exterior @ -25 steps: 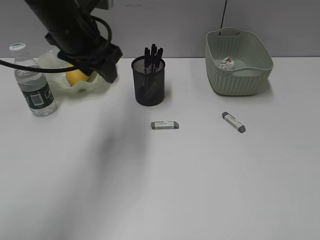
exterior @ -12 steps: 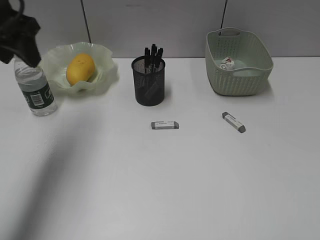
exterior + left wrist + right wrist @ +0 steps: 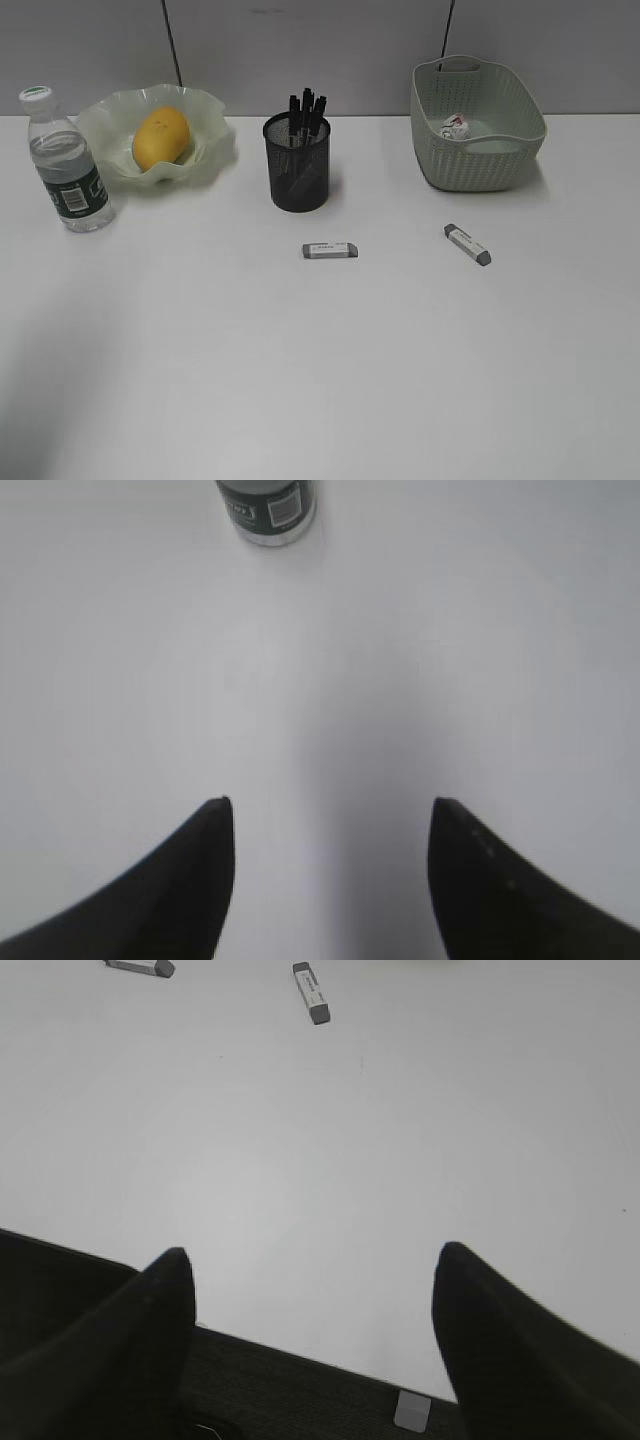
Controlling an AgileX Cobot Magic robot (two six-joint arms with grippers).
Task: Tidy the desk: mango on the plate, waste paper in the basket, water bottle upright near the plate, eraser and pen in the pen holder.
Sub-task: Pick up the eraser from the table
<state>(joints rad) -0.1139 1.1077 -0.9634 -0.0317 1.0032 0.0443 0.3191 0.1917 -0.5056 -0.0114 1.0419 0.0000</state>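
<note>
The mango (image 3: 160, 138) lies in the wavy-rimmed plate (image 3: 214, 128) at the back left of the desk (image 3: 320, 360). The water bottle (image 3: 66, 168) stands upright beside the plate; its base also shows in the left wrist view (image 3: 267, 506). The waste paper (image 3: 455, 127) lies in the basket (image 3: 476, 160). The pen holder (image 3: 297, 165) holds several black pens. Two grey erasers lie on the desk, one in the middle (image 3: 330, 250) (image 3: 140, 966) and one to the right (image 3: 467, 244) (image 3: 311, 991). My left gripper (image 3: 328, 805) is open and empty above bare desk. My right gripper (image 3: 312, 1255) is open and empty above the desk's front edge.
A grey partition wall stands behind the desk. In the right wrist view the desk's front edge (image 3: 300, 1355) shows, with dark floor below it. Neither arm shows in the exterior view.
The left arm has swung away from over the plate to the left and out of the exterior view, uncovering the mango and the bottle. The objects have not moved.
</note>
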